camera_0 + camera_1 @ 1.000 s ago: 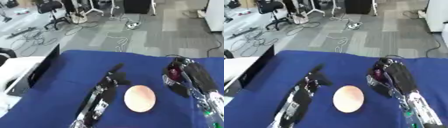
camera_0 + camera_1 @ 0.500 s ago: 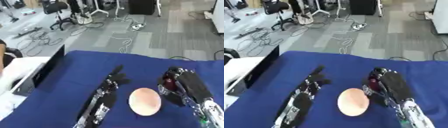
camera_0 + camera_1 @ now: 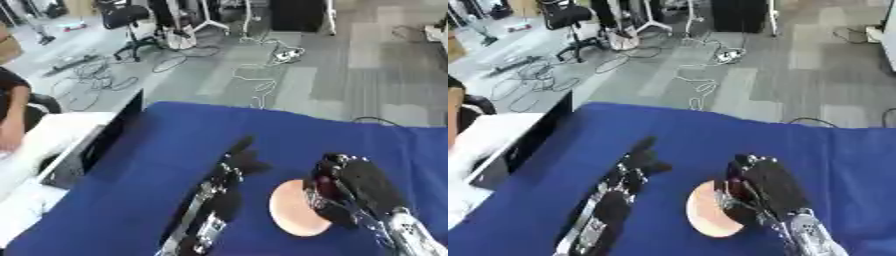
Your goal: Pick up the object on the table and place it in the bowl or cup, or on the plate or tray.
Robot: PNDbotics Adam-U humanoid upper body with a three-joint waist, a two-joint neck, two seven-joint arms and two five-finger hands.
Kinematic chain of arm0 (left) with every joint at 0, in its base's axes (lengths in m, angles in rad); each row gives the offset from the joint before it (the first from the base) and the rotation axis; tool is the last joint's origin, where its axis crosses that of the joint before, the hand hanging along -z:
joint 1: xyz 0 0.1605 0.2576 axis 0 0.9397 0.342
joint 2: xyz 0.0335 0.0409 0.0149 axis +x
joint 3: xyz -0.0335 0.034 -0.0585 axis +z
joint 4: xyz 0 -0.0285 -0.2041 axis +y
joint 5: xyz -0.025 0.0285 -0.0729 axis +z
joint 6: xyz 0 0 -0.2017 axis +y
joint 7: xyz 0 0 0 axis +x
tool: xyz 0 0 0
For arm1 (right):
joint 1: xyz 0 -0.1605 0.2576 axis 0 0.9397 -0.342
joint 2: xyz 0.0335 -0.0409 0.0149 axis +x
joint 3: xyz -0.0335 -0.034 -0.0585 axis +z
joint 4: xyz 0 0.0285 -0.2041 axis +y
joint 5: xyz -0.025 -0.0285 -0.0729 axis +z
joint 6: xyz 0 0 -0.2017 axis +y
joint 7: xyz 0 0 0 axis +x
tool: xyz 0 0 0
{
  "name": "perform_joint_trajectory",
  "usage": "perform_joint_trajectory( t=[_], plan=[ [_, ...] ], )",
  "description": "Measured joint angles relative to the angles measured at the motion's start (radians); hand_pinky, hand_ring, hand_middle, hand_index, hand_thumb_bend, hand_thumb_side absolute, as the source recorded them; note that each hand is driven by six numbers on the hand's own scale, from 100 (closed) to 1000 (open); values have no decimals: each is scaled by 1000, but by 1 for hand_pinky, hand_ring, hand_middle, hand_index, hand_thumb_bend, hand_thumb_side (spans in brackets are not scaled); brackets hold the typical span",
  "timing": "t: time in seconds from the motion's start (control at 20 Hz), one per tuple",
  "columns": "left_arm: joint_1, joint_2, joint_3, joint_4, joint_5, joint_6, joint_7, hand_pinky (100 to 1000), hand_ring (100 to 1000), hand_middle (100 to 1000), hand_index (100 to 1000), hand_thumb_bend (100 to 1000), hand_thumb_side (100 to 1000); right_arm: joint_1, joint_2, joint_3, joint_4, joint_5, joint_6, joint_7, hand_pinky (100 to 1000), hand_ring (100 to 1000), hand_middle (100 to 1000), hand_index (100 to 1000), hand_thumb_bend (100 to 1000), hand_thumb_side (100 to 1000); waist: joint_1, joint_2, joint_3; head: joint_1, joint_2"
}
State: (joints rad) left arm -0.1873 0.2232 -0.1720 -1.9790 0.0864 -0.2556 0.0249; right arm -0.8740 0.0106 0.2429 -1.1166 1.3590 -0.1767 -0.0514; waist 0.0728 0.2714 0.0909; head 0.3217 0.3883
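Centrally, smooth round peach plate [image 3: 293,215] on blue cloth table [image 3: 175,145]; right robot hand [image 3: 346,187] curled.

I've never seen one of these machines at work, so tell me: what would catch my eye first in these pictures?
Probably the pale pink plate on the bright blue table, low and right of centre. The right robot hand, black with curled fingers, sits at the plate's right edge, and something dark red seems to show inside it. The left robot hand hovers with fingers straight above the cloth to the plate's left.
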Motion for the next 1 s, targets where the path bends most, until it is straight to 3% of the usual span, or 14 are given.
perform_joint_trajectory(
  t=[0.5, 0.75, 0.9, 0.95, 1.0],
  plan=[
    [0, -5, -3, 0, 0, 0, -9, 1000, 798, 1000, 878, 369, 836, 0, 8, 5, 4, 51, -7, -5, 100, 100, 100, 462, 100, 676, -4, 17, 25, 14, -4],
    [0, -8, -5, 0, 0, -1, -11, 1000, 794, 1000, 876, 369, 837, 0, 7, 11, 3, 47, -39, -40, 100, 100, 100, 459, 100, 663, -5, 24, 28, 14, -4],
    [0, -13, -6, 0, 0, -3, -13, 1000, 790, 1000, 872, 369, 837, 0, 7, 16, 3, 23, -81, -77, 100, 100, 217, 511, 100, 659, -5, 27, 28, 14, -4],
    [0, -13, -6, 0, 0, -3, -13, 1000, 790, 1000, 872, 369, 837, 0, 7, 18, 3, 12, -100, -89, 100, 100, 205, 508, 100, 659, -5, 29, 27, 14, -5],
    [0, -13, -6, 0, 0, -3, -15, 1000, 788, 1000, 872, 369, 836, 0, 6, 19, 3, 1, -118, -99, 100, 174, 311, 566, 100, 677, -4, 31, 27, 14, -5]
  ],
)
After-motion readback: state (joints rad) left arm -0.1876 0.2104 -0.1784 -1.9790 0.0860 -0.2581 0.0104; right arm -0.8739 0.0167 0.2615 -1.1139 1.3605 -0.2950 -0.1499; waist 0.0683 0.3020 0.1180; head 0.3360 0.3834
